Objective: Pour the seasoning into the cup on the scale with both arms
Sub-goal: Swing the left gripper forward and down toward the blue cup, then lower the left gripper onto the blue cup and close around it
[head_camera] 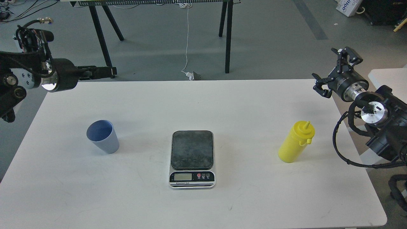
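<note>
The light blue cup (102, 136) stands upright on the left of the white table (254, 105), empty. The scale (192, 158) lies at the table's middle with nothing on its dark plate. The yellow seasoning bottle (296, 143) stands upright on the right, its nozzle cap on. My left gripper (106, 72) hovers over the table's far left corner, well behind the cup; it is seen side-on as one dark bar. My right gripper (331, 69) is open and empty above the far right edge, well behind the bottle.
Black trestle legs (227, 38) and a white cable (187, 38) stand on the grey floor beyond the table's far edge. A second white surface (388, 78) lies past the right edge. My right arm's cables (341, 149) hang beside the table's right side.
</note>
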Controlling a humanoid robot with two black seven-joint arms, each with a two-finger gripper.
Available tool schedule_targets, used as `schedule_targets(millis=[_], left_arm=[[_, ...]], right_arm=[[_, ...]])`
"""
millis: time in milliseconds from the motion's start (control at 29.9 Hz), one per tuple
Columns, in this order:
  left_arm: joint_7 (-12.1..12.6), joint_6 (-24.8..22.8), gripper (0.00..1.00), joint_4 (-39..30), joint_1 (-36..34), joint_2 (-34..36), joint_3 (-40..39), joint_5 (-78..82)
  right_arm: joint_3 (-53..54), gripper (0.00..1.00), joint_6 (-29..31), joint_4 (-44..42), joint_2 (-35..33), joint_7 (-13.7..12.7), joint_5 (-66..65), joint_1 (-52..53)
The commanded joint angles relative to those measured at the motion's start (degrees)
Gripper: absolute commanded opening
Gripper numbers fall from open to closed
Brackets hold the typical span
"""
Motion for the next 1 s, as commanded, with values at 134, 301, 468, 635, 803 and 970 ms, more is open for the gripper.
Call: schedule_targets(millis=[134, 301, 468, 635, 803, 970], left_arm=[[-7.9, 0.0, 0.99, -1.3, -3.4, -0.3, 6.2, 15.1], [-14.8, 0.0, 0.99, -1.3, -11.1, -0.3, 17.0, 19.3], [-14.8, 0.0, 0.99, -1.2, -14.2, -0.5, 23.7, 20.3], [-14.8, 0.0, 0.99, -0.1, -14.2, -2.6, 26.4, 27.0], [-14.8, 0.0, 0.99, 0.5, -14.1, -2.9, 28.3, 28.7], [-14.8, 0.0, 0.99, 1.9, -14.1, -3.0, 28.3, 28.7]], right_arm=[[0.0, 1.00, 0.0, 0.0, 0.0, 0.0, 0.0, -0.4], [0.0, 1.00, 0.0, 0.0, 0.0, 0.0, 0.0, -0.9], [0.0, 1.00, 0.0, 0.0, 0.0, 0.0, 0.0, -1.4], [0.0, 1.00, 0.0, 0.0, -0.1, 0.0, 0.0, -1.5], [0.0, 1.00, 0.0, -0.1, -0.1, 0.0, 0.0, -1.9], [0.1, 1.00, 0.0, 0.0, -0.1, 0.0, 0.0, -2.0]])
